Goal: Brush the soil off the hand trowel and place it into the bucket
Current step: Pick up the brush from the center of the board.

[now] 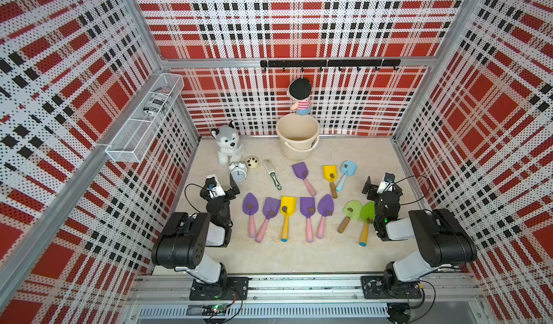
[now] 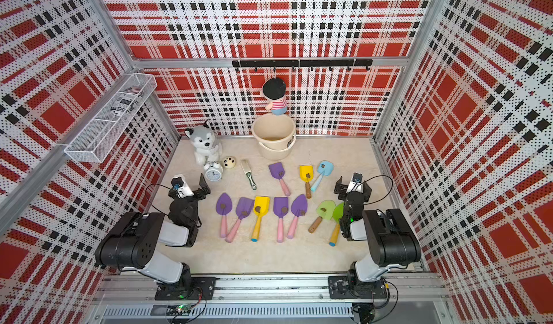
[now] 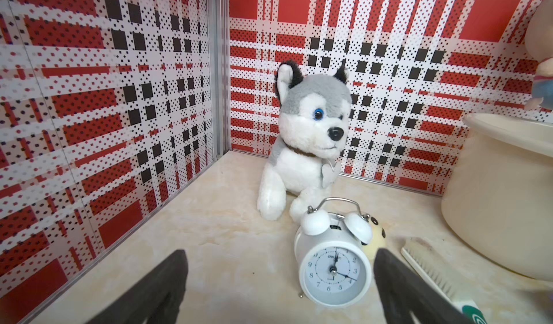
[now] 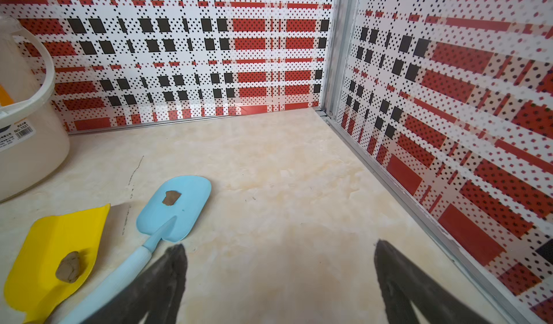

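left gripper (image 3: 281, 256) n right gripper (image 4: 279, 247) both w/ jaws wide apart, holding nothing. round cream plastic bucket (image 1: 296, 155) sits mid-frame in both top views, light-blue plastic hand trowel (image 1: 352, 170) w/ brown soil lump (image 1: 346, 166) just lower right of it.

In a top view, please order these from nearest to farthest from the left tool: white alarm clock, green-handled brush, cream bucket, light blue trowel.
From the left tool:
1. white twin-bell alarm clock, just ahead of it
2. green-handled white-bristle brush, toward the middle
3. cream plastic bucket, at the back wall
4. light blue plastic trowel, over on the right side
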Robot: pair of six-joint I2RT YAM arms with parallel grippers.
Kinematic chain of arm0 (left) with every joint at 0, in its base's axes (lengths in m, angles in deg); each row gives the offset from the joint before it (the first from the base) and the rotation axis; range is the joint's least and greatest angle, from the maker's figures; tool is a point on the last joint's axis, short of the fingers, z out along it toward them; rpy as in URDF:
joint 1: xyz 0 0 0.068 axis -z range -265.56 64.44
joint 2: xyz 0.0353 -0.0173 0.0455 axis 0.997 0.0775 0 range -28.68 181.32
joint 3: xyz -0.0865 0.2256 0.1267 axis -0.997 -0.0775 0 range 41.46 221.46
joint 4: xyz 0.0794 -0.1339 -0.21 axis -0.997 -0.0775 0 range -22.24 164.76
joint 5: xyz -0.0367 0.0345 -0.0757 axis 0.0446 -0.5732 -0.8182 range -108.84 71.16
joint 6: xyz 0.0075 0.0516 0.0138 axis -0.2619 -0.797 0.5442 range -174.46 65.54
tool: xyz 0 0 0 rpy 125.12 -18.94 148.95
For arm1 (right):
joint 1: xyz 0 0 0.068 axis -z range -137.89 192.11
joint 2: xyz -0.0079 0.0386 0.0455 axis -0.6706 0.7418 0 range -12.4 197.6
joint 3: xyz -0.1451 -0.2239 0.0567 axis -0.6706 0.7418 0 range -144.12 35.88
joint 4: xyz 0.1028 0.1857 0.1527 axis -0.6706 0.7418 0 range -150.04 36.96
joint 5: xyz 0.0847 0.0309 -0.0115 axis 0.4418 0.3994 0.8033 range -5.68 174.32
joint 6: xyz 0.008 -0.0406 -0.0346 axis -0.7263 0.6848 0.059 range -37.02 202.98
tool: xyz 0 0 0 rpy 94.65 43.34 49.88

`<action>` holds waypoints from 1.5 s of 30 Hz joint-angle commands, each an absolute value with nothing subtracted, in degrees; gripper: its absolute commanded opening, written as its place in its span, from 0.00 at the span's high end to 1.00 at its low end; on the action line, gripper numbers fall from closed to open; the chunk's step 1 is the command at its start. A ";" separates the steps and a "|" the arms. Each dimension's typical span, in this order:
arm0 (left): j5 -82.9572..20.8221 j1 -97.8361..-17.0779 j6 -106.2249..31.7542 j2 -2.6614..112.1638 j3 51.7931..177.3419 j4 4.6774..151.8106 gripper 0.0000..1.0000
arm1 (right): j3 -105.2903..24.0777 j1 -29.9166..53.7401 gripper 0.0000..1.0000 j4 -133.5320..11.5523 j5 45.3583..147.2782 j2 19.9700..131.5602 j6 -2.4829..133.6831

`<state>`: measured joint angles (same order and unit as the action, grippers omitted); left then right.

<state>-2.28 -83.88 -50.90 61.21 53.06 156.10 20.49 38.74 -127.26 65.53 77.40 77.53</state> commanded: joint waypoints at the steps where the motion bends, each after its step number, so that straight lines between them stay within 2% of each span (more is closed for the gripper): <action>1: -2.01 -84.06 -51.35 61.67 52.94 156.18 0.02 | 20.54 38.42 0.00 -128.81 65.06 77.68 77.27; 18: -2.69 -84.06 -51.65 61.67 53.33 155.53 0.02 | 20.97 38.42 0.00 -129.56 64.82 77.18 77.39; 20: -2.58 -83.98 -51.72 61.70 53.33 155.53 0.02 | 23.13 38.07 0.00 -129.92 66.30 72.99 78.40; 22: -2.50 -83.96 -51.67 61.67 53.33 155.56 0.02 | 25.74 35.55 0.00 -129.45 61.91 66.09 80.24; 24: -2.49 -83.97 -51.67 61.67 53.38 155.50 0.02 | 26.36 32.81 0.00 -122.53 55.92 56.34 78.55; 25: -2.53 -83.93 -51.78 61.67 53.33 155.46 0.02 | 25.86 32.63 0.00 -116.62 56.41 51.69 75.99; 28: -2.55 -83.97 -51.77 61.64 53.33 155.49 0.02 | 20.59 32.53 0.02 -90.80 60.80 37.23 65.57; 32: -2.62 -84.01 -51.72 61.67 53.33 155.44 0.02 | 13.00 32.33 0.07 -67.81 71.74 28.78 56.20; 35: -2.53 -83.96 -51.73 61.68 53.33 155.51 0.02 | 7.98 31.85 0.08 -59.87 77.06 28.80 52.19; 37: -2.58 -83.97 -51.70 61.64 53.33 155.45 0.02 | 5.22 30.10 0.11 -52.26 88.75 31.47 47.75; 38: -2.58 -83.97 -51.67 61.63 53.26 155.51 0.02 | 3.78 28.26 0.12 -50.82 91.24 33.40 47.13; 42: 0.04 -82.92 -52.13 59.27 52.29 155.73 0.02 | -2.42 17.21 0.12 -46.68 93.08 42.96 48.02; 45: 7.85 -78.94 -54.39 51.62 52.26 149.60 0.02 | -9.03 11.03 0.12 -43.15 95.42 52.03 49.42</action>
<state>1.39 -81.74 -52.17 57.36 52.58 153.09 -4.30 15.11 -50.91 89.79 47.37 49.82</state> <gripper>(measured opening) 0.982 0.879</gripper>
